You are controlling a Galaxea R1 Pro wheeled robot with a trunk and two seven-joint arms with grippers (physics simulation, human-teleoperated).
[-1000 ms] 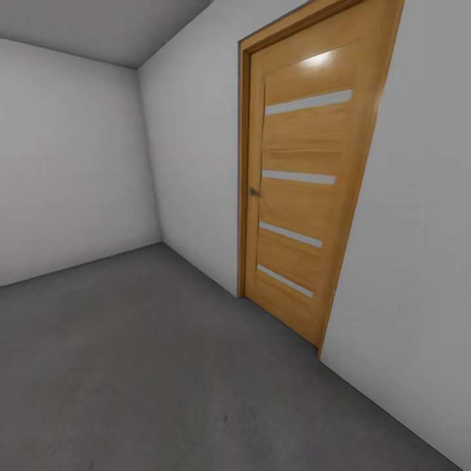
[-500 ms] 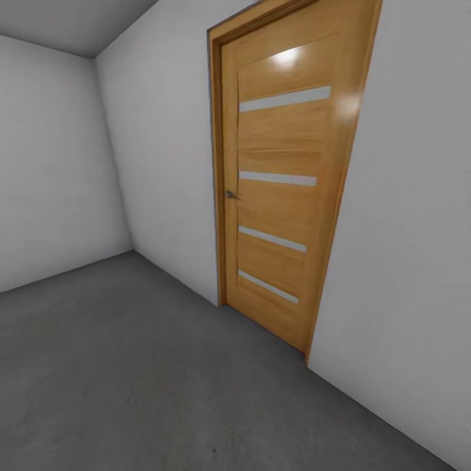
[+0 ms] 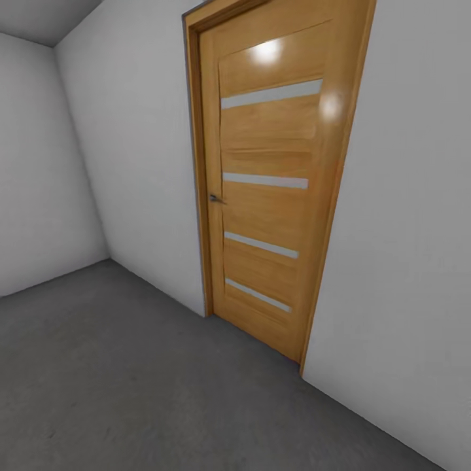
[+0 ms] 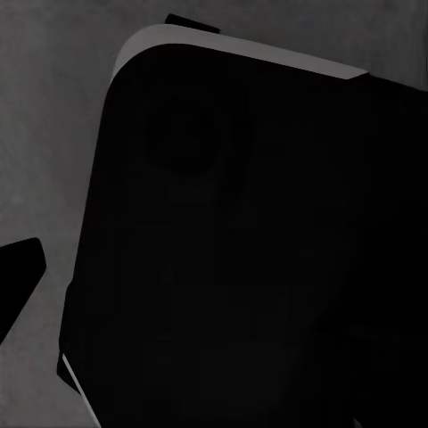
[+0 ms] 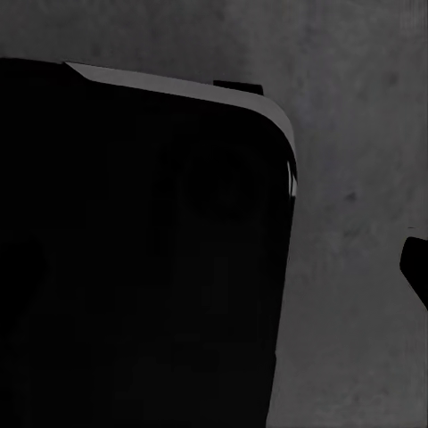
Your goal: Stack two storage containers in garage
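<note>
Head view: a closed wooden door [image 3: 268, 190] with four narrow frosted glass strips and a small metal handle [image 3: 214, 198] is set in a plain white wall [image 3: 144, 163]. A second white wall [image 3: 39, 176] meets it at a corner on the view's left. Dark grey, rough concrete floor [image 3: 131, 386] runs up to both walls, which suggests the garage.

Left wrist view: a large dark rounded body of the robot [image 4: 250, 250] covers most of the picture, with grey concrete beside it. Right wrist view: a like dark body [image 5: 143, 259] over the same concrete [image 5: 357, 178]. A small black tip sits at one edge in each wrist picture; it cannot be told whether either pair of jaws is released, clenched or grasping anything.

Task state, as a judgement: neither storage container can be placed from these pictures, so where they are cannot be said. No bin stands on the concrete that is in sight, so placing and stacking seem not yet done here. The robot appears to be in transit.
</note>
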